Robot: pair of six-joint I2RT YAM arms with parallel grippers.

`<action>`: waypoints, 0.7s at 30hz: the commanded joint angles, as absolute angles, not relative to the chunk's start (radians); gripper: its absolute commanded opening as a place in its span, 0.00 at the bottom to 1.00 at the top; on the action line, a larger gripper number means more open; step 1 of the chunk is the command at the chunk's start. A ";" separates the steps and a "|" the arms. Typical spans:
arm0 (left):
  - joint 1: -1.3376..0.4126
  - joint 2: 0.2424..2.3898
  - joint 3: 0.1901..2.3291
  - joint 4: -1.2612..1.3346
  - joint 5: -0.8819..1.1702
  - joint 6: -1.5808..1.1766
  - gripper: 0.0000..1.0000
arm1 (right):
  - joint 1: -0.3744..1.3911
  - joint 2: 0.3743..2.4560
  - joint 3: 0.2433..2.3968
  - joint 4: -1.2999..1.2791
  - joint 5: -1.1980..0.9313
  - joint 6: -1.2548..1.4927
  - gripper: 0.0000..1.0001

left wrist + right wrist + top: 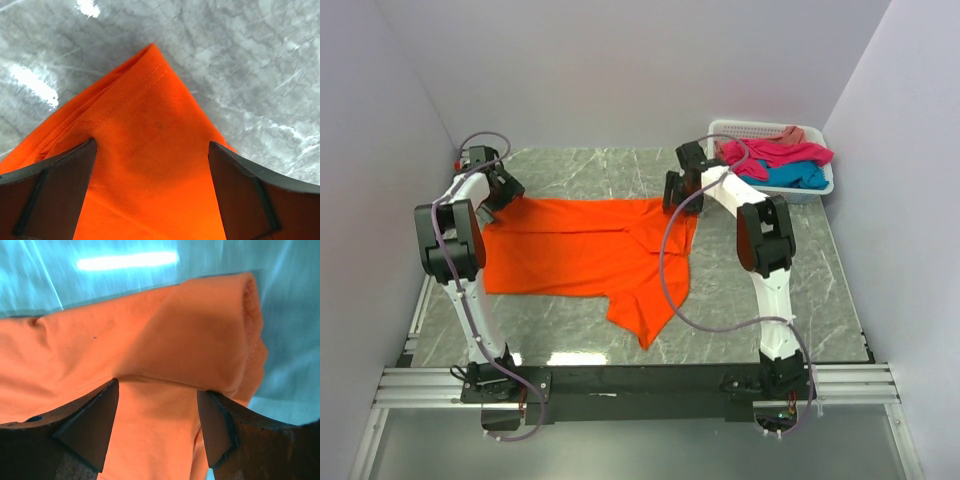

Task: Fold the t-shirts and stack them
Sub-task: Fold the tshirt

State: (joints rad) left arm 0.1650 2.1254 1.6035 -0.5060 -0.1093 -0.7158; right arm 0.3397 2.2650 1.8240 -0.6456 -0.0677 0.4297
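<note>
While the orange t-shirt [580, 250] lies spread, the basket [730, 128] holds other tees [782, 160]

The orange tee [585, 250] lies spread wide, with magenta tee [785, 153], turquoise tee [795, 177] and salmon tee [792, 132] heaped in the basket [730, 126].

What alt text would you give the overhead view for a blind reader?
An orange shirt lies spread on a grey table, with the left end effector and right end effector at its far corners. A basket of shirts sits far right.

marbled table [570, 330]: orange t-shirt [570, 250] spread, white basket [730, 126] far right corner.
</note>
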 commanded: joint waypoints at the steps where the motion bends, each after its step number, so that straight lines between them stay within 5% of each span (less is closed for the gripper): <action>1: 0.167 2.171 1.661 -0.523 -0.100 -0.727 0.99 | 0.311 2.361 1.978 -0.742 -0.071 0.354 0.71; 8: 0.167 2.134 1.807 -0.630 -0.140 -0.715 0.99 | 0.313 2.344 2.226 -0.798 -0.046 0.233 0.71; 12: 0.167 1.989 1.711 -0.652 -0.185 -0.753 0.99 | 0.353 2.137 2.001 -0.706 -0.005 0.187 0.71; 21: 0.205 1.551 1.074 -0.611 -0.264 -1.034 0.99 | 0.599 1.631 1.280 -0.457 0.104 0.317 0.71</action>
